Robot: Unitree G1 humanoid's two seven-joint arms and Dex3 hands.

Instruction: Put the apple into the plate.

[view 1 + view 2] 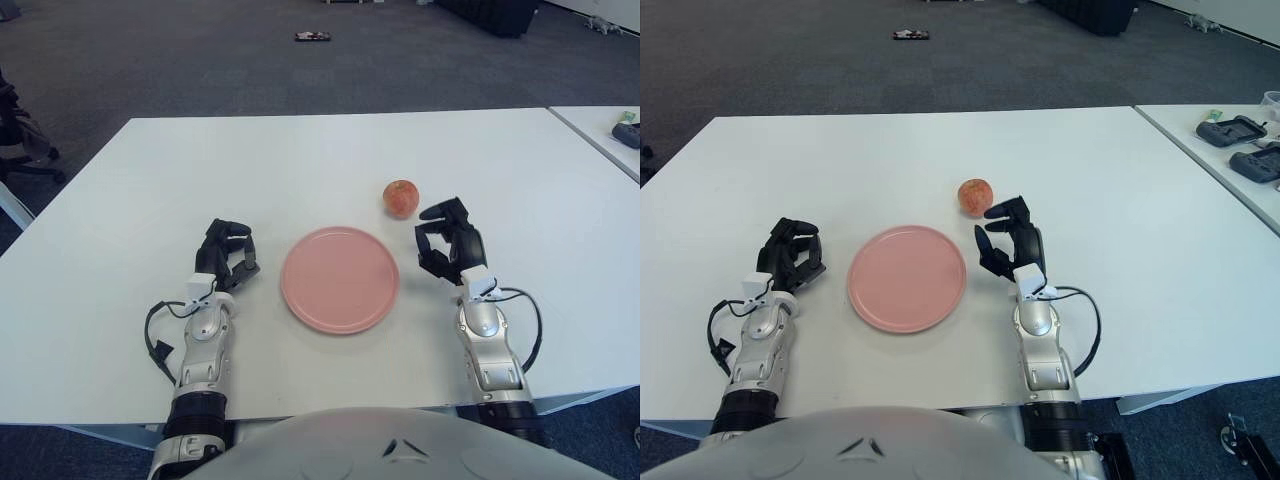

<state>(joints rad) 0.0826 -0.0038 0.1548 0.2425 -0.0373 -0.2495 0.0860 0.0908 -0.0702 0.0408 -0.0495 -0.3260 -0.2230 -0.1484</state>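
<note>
A reddish apple (400, 198) sits on the white table (300, 160), just beyond the right rim of an empty pink plate (340, 279). My right hand (448, 240) is raised a little to the right of the plate, close in front of and to the right of the apple, its dark fingers spread and holding nothing. There is a small gap between its fingertips and the apple. My left hand (227, 256) shows to the left of the plate with its fingers loosely curled and nothing in them.
A second white table (1230, 150) stands at the right with dark devices (1232, 130) on it. An office chair (20, 140) is at the far left. A small dark object (313, 37) lies on the carpet beyond the table.
</note>
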